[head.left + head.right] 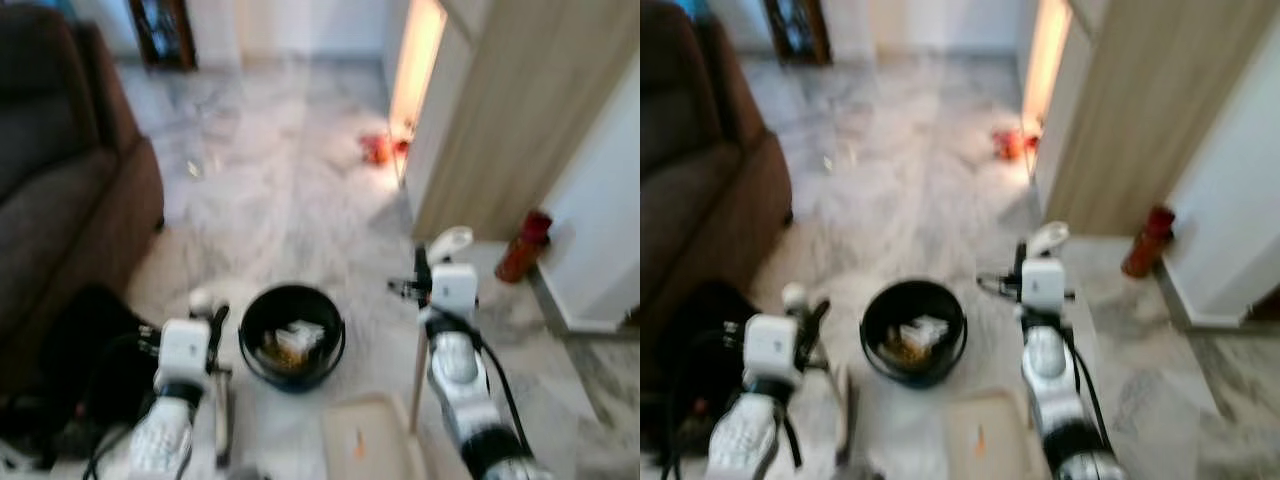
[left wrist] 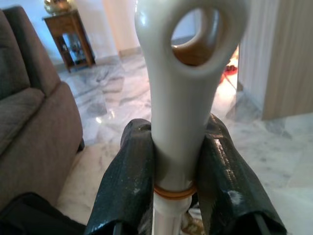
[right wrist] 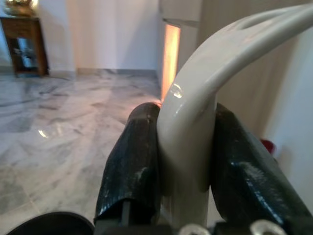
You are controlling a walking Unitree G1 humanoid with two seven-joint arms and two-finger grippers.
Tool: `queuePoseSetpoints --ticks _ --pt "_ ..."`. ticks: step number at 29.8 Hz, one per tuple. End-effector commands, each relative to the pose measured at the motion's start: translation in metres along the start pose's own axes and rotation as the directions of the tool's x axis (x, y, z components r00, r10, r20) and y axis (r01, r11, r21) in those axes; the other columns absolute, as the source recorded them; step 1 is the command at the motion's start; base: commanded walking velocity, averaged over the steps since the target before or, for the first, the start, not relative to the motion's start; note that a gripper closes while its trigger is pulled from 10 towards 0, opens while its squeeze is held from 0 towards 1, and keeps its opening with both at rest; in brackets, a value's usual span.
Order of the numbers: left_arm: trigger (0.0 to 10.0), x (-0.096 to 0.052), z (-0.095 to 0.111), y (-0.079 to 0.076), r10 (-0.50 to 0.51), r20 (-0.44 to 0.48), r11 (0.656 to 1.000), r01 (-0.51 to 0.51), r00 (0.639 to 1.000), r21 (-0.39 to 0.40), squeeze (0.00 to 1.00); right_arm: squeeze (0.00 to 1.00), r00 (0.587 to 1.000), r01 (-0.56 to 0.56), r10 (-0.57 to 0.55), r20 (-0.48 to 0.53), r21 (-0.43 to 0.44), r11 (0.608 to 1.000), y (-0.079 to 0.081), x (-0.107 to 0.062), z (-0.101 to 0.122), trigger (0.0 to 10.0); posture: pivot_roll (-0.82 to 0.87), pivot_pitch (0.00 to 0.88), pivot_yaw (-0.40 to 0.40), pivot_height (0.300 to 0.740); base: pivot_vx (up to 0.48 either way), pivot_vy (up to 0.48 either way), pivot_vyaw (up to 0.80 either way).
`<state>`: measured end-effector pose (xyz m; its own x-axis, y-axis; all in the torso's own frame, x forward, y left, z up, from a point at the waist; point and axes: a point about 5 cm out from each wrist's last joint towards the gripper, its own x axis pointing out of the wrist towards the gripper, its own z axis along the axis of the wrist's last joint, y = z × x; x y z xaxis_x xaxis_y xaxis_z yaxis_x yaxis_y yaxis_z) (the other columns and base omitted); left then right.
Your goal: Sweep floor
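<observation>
My left gripper (image 1: 212,322) is shut on the white top of a broom handle (image 2: 178,98), which ends in a hanging hole; both black fingers (image 2: 129,181) press its sides. The broom stick (image 1: 222,410) runs down beside my left arm. My right gripper (image 1: 424,270) is shut on the curved white dustpan handle (image 3: 195,117), whose wooden pole (image 1: 418,380) drops to a beige dustpan (image 1: 370,435) on the floor between my arms. Red objects lie on the marble floor ahead, by a lit doorway.
A black bin (image 1: 292,335) with scraps inside stands on the floor between my grippers. A brown sofa (image 1: 60,200) and a black bag (image 1: 90,360) are on the left. On the right stand a wooden panel wall (image 1: 510,130) and a red bottle (image 1: 525,245).
</observation>
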<state>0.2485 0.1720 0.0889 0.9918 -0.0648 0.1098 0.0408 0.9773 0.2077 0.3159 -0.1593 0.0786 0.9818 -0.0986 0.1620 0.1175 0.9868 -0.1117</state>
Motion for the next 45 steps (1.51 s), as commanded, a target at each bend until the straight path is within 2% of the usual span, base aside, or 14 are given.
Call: queuePoseSetpoints --ticks 1,13,17,33,45 --pt "10.0 0.001 0.006 0.000 -0.005 0.031 1.000 0.005 1.000 0.000 0.00 0.00 0.999 -0.005 0.005 0.033 -0.012 1.000 -0.001 0.004 0.006 10.0 0.17 0.042 -0.032 0.740 -0.285 0.000 0.00" --pt "10.0 0.002 0.006 -0.001 -0.001 0.033 1.000 0.002 0.999 -0.004 0.00 0.00 1.000 0.006 -0.006 0.030 -0.009 1.000 -0.005 0.004 0.005 10.0 0.16 0.055 -0.037 0.740 -0.288 0.000 0.00" --pt "10.0 0.003 0.006 0.000 -0.001 0.033 1.000 0.001 0.999 -0.001 0.00 0.00 1.000 0.011 -0.011 0.018 -0.004 1.000 -0.005 0.004 0.004 10.0 0.16 0.058 -0.036 0.740 0.000 0.000 0.00" --pt "10.0 0.006 0.006 0.001 -0.011 0.025 1.000 0.011 1.000 0.005 0.00 0.00 0.999 0.025 -0.024 -0.025 0.014 1.000 -0.004 0.003 -0.002 10.0 0.14 0.076 -0.027 0.740 0.000 0.000 -0.78" --pt "10.0 0.015 0.006 -0.003 -0.021 0.018 1.000 0.021 1.000 0.012 0.00 0.00 0.999 0.034 -0.034 -0.024 0.001 0.999 -0.008 0.003 -0.002 10.0 0.13 0.085 -0.026 0.740 0.000 0.000 -0.80"
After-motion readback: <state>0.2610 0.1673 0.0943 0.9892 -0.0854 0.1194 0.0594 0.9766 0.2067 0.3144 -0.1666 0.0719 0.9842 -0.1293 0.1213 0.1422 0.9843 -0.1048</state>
